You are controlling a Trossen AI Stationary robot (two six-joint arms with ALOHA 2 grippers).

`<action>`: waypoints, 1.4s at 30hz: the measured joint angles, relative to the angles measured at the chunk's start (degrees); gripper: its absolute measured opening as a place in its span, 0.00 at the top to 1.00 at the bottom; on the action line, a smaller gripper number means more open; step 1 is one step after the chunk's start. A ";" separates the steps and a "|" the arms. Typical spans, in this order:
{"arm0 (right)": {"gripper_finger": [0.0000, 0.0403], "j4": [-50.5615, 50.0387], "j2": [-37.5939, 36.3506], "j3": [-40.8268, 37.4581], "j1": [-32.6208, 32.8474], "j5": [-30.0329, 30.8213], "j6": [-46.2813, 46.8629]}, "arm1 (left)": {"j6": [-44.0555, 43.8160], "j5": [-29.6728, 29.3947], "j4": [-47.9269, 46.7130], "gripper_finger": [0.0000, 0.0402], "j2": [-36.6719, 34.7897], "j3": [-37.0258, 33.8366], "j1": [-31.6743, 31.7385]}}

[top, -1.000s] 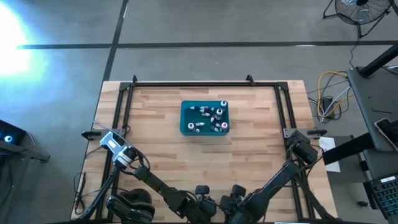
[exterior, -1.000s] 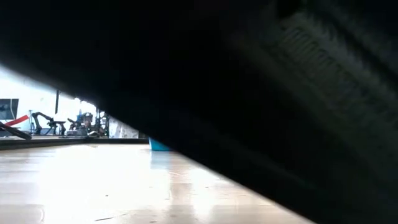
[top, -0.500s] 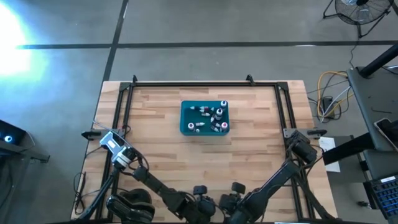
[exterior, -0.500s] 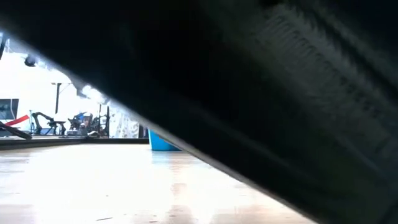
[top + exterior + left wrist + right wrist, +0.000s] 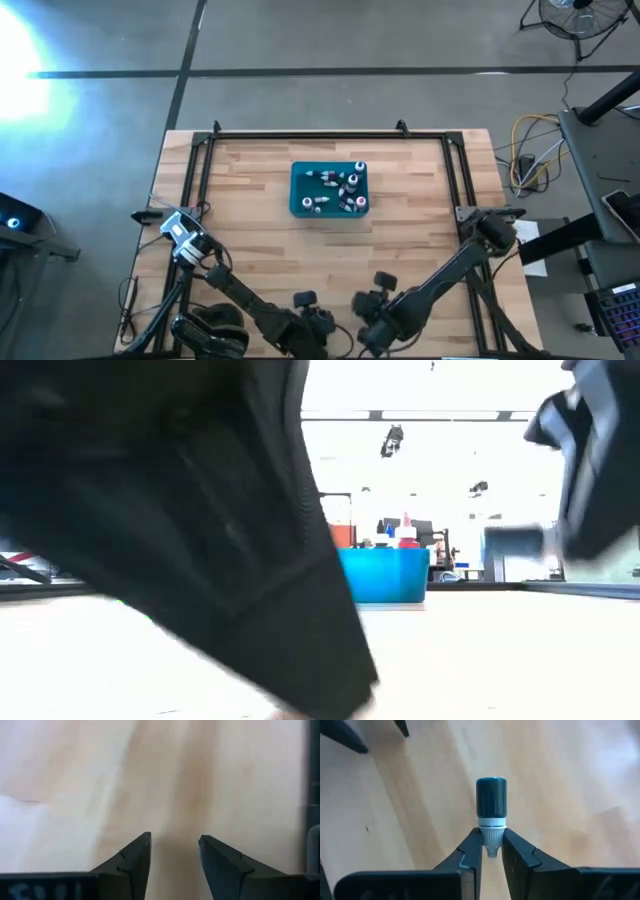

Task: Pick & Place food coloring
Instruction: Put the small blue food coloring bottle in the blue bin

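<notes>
The right tool (image 5: 491,851) pinches a dark food coloring bottle (image 5: 491,800) by its pale cap above the counter (image 5: 270,240), while the left tool (image 5: 174,851) hangs released.

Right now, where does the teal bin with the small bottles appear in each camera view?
High view: the teal bin sits on the table's far middle, bottles lying inside.
Low view: it stands in the middle, far across the table, bottle tips above its rim.
Left wrist view: not in it; bare wood past the left gripper and something dark along the right edge.
Right wrist view: not in it; the right gripper holds a dark bottle.
Shared landmark: the wooden table.
</notes>
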 joint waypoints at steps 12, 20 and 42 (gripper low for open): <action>0.88 -3.94 -21.05 -4.03 -11.67 9.84 -2.17 | 2.66 -8.19 -7.87 0.64 -16.78 -10.57 5.29; 0.86 -0.44 -26.91 -7.53 -27.46 5.57 -12.39 | -8.14 -18.78 -5.80 0.64 -40.22 -28.72 7.35; 0.77 17.31 -22.09 -8.76 -57.14 -23.26 -49.05 | -24.66 -26.23 -1.50 0.64 -63.36 -51.82 22.73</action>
